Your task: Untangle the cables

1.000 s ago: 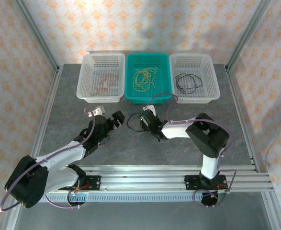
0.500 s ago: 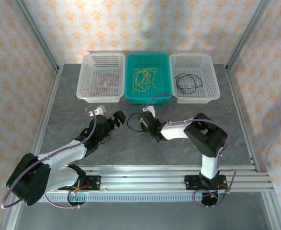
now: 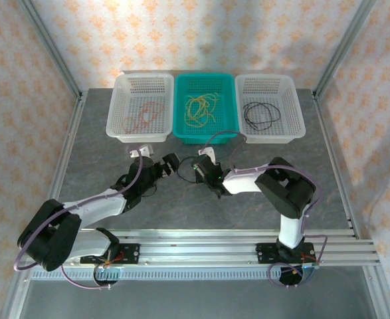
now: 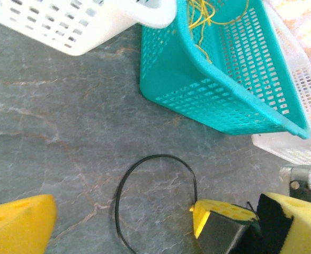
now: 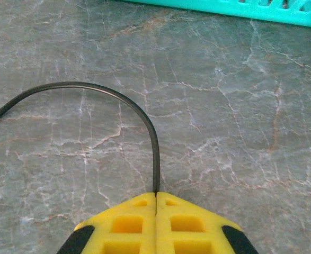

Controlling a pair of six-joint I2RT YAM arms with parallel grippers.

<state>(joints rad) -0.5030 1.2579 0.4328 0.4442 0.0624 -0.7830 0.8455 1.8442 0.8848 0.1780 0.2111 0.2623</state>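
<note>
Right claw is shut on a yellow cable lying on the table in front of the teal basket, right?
No: the cable in the right claw is black, not yellow, per the right wrist view. The rest holds.

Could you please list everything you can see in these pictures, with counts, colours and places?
left white basket: one, white, far left of table.
teal basket: one, teal, far middle.
right white basket: one, white, far right.
reddish-brown cables: count unclear, in left white basket.
yellow cables: count unclear, in teal basket.
black cables: count unclear, in right white basket.
loose cable: one, black, on table before teal basket.
table: one, grey marbled.
left gripper: one, yellow fingers, open, near loose cable.
right gripper: one, yellow fingers, shut on loose cable.
</note>
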